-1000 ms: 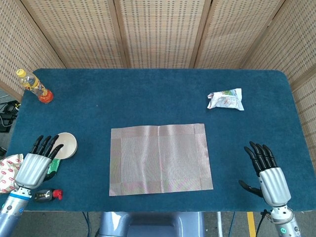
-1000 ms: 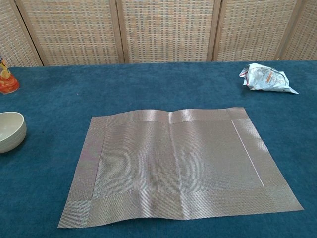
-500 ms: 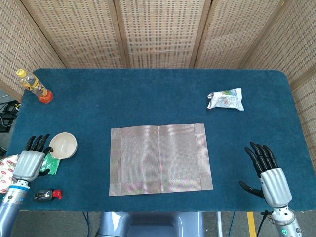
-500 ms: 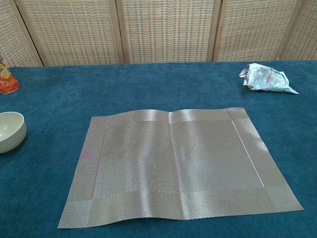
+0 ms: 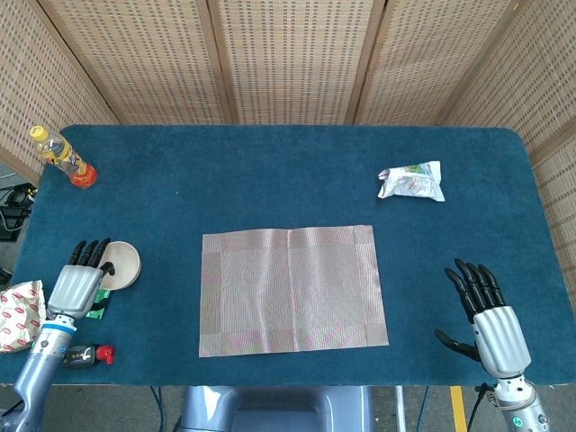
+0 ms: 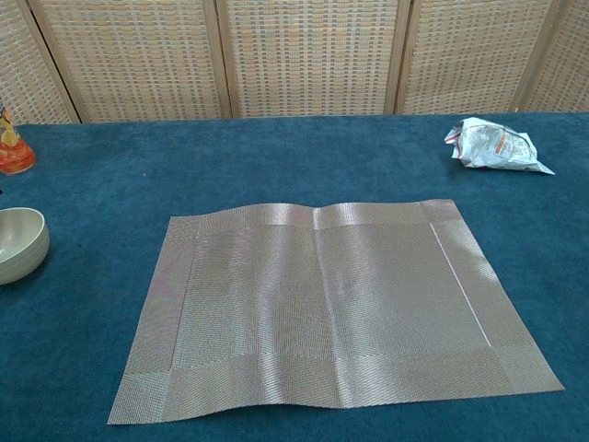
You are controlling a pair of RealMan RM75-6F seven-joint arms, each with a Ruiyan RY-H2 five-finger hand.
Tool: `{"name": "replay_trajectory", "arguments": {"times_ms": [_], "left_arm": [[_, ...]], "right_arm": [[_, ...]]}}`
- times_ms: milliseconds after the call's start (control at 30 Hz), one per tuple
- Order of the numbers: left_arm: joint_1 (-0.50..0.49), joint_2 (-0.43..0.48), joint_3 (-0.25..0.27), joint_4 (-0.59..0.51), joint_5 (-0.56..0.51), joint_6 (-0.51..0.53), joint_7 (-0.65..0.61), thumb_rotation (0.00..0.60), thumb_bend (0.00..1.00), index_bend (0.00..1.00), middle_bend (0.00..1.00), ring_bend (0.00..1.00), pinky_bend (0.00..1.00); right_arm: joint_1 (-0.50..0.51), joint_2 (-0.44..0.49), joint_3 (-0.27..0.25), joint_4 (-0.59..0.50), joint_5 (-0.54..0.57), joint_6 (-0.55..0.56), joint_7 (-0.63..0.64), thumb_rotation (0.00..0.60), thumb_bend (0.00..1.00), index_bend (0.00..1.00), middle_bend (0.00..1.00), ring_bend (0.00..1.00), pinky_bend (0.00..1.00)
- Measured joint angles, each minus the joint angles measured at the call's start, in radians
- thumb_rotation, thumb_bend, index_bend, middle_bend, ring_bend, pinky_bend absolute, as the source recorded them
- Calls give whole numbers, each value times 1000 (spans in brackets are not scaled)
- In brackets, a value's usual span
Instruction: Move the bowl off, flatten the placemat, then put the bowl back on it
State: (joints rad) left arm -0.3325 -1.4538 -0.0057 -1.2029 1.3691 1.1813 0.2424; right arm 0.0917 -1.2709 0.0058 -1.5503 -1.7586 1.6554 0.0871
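Since the previous frame the left robot hand (image 5: 81, 281) has shifted toward the bowl (image 5: 120, 265), its dark fingertips now lying at the bowl's left rim; whether they touch it cannot be told. Its fingers are extended side by side and hold nothing. Bowl: cream-coloured, upright, on the blue bench (image 5: 270, 171) at the left, well apart from the placemat (image 5: 292, 290); in the chest view only part of it shows at the left edge. Placemat: grey woven rectangle lying at the middle of the bench, nearly flat, with a slight ridge along its far edge and a ripple at its near edge in the chest view. Right robot hand (image 5: 486, 315): at the near right corner of the bench, fingers spread and straight, thumb out to the side, empty, well clear of the placemat. Other items: a bottle (image 5: 61, 156) at the far left corner, a crumpled snack packet (image 5: 411, 181) at the far right.
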Motion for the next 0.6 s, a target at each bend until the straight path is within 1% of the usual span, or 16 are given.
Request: {"name": "replay_trajectory", "arguments": {"times_ms": [133,267,367,467,600], "left_arm": [[-6,-22,-5,20,-7,-16,7,600,219,506,0,0,0],[-11,-43,-11,41,-11,-27,4,600,257,534,0,0,0],[-14,-52,-14,49,-11,-31,1,600,325,555,0,0,0],[-16,-58,-16,52,-7,-29,0,600,420,595,0,0,0],[-15,-56,-18,46,-3,-23,3,600,466,638,0,0,0]], "right_arm": [[-1,1,0,0,-1,2,3,600,144,11,0,0,0],[0,-1,0,1,-3,2,2,600,144,15,0,0,0],[0,-2,-1,1,-3,0,1,600,143,19,0,0,0],[0,-2,-1,1,-3,0,0,600,144,24,0,0,0],[0,-1,0,1,-3,2,4,600,144,25,0,0,0]]}}
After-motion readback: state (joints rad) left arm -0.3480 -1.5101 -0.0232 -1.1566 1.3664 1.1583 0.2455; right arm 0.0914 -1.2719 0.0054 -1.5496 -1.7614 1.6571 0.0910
